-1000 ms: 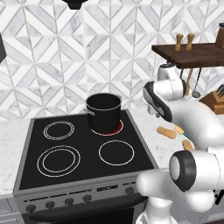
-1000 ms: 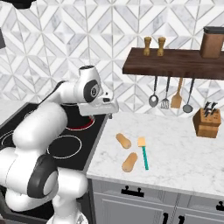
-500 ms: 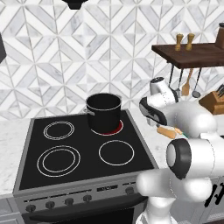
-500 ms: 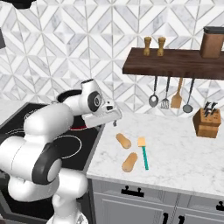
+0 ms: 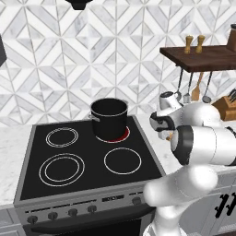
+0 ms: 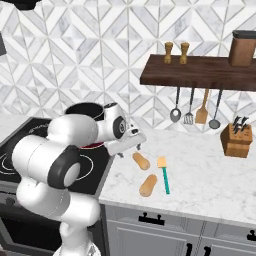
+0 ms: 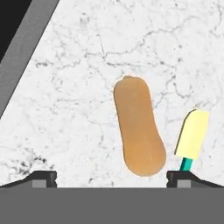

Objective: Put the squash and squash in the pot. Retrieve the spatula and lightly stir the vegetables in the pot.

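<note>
Bare counter (image 7: 78, 65) flanks the squash (image 7: 139, 127); spatula (image 7: 191, 135) crowds one side.

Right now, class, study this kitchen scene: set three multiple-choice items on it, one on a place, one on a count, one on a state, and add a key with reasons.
1. Where does the pot stand?
A. on the back right burner of the stove
B. on the wall shelf
C. on the counter

2. How many squash lie on the counter?
A. one
B. two
C. four

3. How is the gripper?
A. shut on the spatula
B. shut on a squash
C. open, holding nothing

Key: 1 A, the pot sits on a burner that glows red; 2 B, the nearer squash and the farther squash lie beside the spatula; 3 C, its fingertips stand wide apart above the farther squash.
</note>
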### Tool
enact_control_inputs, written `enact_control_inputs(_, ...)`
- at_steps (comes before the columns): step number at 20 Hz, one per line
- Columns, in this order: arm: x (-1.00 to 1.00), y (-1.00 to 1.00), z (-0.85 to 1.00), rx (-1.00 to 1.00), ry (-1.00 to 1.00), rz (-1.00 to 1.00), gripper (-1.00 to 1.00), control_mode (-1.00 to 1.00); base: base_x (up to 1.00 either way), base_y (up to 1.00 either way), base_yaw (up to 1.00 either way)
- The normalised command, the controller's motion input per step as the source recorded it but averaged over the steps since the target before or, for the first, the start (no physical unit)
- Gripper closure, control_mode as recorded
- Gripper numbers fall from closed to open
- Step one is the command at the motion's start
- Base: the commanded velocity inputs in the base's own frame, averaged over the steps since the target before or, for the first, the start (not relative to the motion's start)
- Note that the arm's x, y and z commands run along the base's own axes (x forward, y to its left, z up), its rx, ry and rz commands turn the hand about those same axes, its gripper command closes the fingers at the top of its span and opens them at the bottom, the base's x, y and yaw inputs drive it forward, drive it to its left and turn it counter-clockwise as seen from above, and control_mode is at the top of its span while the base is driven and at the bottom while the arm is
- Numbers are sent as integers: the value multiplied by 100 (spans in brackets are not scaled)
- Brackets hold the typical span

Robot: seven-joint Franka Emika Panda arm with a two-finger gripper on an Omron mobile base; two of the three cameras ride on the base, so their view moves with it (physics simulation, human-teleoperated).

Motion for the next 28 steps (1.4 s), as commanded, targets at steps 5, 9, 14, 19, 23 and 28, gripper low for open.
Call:
enact_control_inputs(5,40,-12,-54,0,12,6,-100,-100,0,0,0)
enact_control_inputs(9,47,-13,-32,0,8,1,-100,-100,0,0,0)
enact_control_inputs(14,59,-15,-15,0,3,0,-100,-100,0,0,0)
enact_control_inputs(19,32,-15,-31,0,7,0,-100,-100,0,0,0)
enact_control_inputs(23,-39,-34,-35,4,1,0,-100,-100,0,0,0)
enact_control_inputs(28,-55,-32,-19,9,0,0,100,-100,0,0,0)
